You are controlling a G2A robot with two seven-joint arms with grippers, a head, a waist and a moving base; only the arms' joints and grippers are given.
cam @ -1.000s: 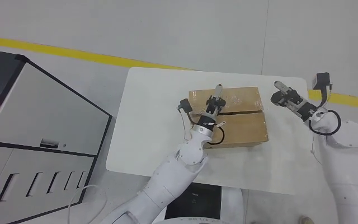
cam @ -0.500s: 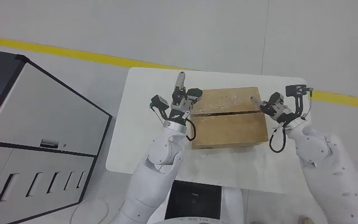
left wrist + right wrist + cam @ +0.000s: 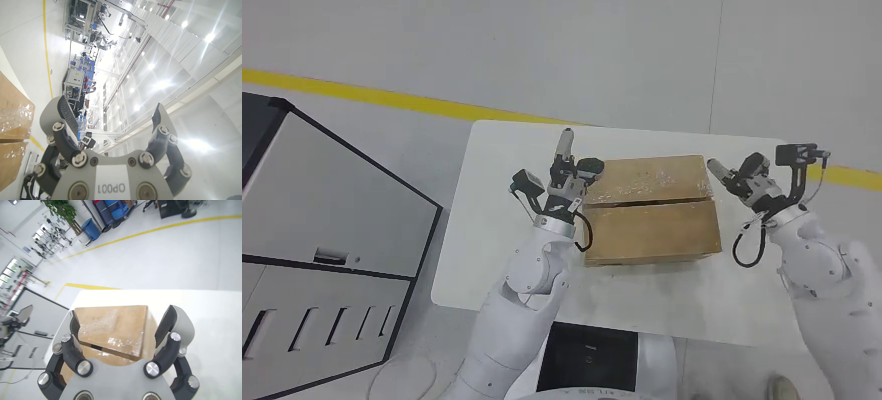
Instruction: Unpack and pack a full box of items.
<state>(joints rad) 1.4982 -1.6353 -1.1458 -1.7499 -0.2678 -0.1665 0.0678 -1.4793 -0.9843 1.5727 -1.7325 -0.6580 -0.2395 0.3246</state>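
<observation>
On the white rounded table [image 3: 502, 200] sits a closed brown cardboard box [image 3: 650, 210] with its flaps shut. The left gripper [image 3: 576, 160] hovers just beside the box's 9 o'clock end, fingers spread and empty. The right gripper [image 3: 734, 175] is at 3 o'clock, likewise released.

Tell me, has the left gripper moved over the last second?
Yes. The left gripper went from above the cardboard box to beside its left end.
</observation>
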